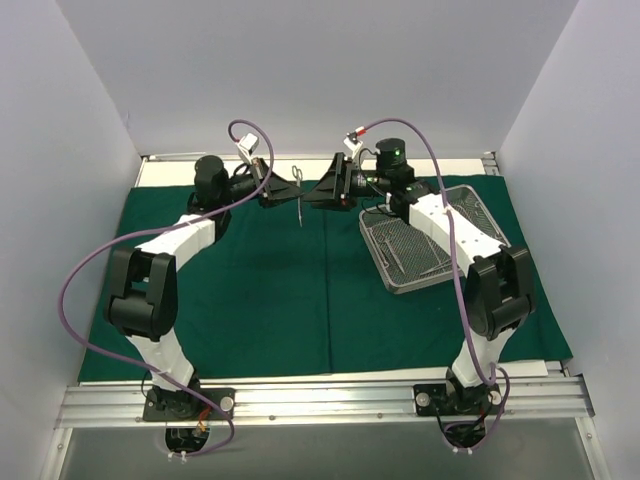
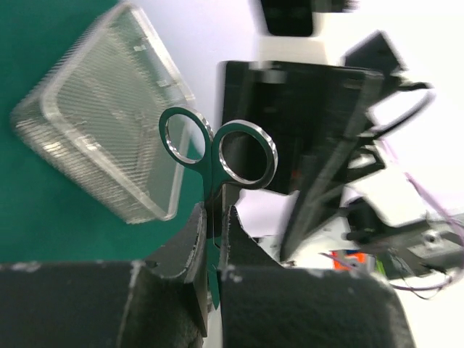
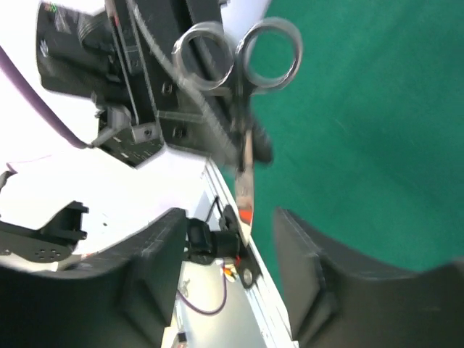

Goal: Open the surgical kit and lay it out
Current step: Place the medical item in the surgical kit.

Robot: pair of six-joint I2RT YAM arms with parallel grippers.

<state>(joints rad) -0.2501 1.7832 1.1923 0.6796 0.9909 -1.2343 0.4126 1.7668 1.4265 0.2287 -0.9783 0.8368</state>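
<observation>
Aluminium rail (image 1: 320,400) runs along the near table edge and carries both arm bases, with purple cables (image 1: 90,270) looping up from it. Beyond the rail the dark green drape (image 1: 270,300) lies spread flat over the table. The silver wire-mesh tray (image 1: 430,283) sits on its right half, turned at an angle, with the right arm's white links reaching across above it. Left of the tray's far left corner, and lifted clear of the cloth, a pair of small steel scissors (image 1: 299,198) hangs between the two grippers, which face each other over the far strip of the drape. In the top view the finger rings point toward the back wall and the blades point toward the rail. The left gripper (image 2: 214,217) comes in from the side away from the tray, its fingers (image 2: 190,239) pinched tight on the shank just below the rings. The right gripper (image 3: 230,221) comes in from the tray side with its fingers (image 3: 156,250) spread wide. The blades pass through the gap between them, and neither finger touches the steel. Behind the tray's far edge a small green light (image 1: 392,152) glows on top of the right arm. Any lettering on the arms or the tray is too small to read.
</observation>
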